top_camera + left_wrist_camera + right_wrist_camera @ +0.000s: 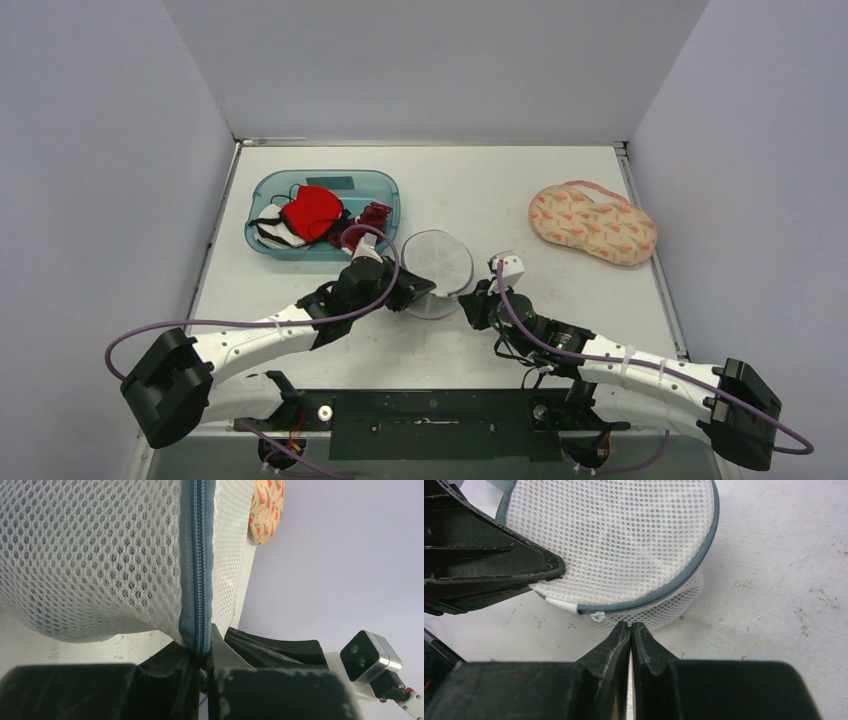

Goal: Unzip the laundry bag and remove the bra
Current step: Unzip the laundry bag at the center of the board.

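Observation:
The round white mesh laundry bag point(437, 262) stands mid-table, its grey-blue zipper point(197, 570) closed along the rim. My left gripper point(418, 290) is shut on the bag's zipper seam at the bag's left edge; the seam runs down between the tips point(204, 652). My right gripper point(470, 300) is shut with nothing between its jaws. Its tips point(630, 626) touch the mesh side just right of the small white zipper pull point(598, 616), which hangs free. The bra is hidden; nothing shows through the mesh point(614, 540).
A blue bin point(322, 213) with red, white and black garments stands behind my left arm. A peach floral padded garment point(592, 222) lies at the far right. Side walls close in the table on both sides.

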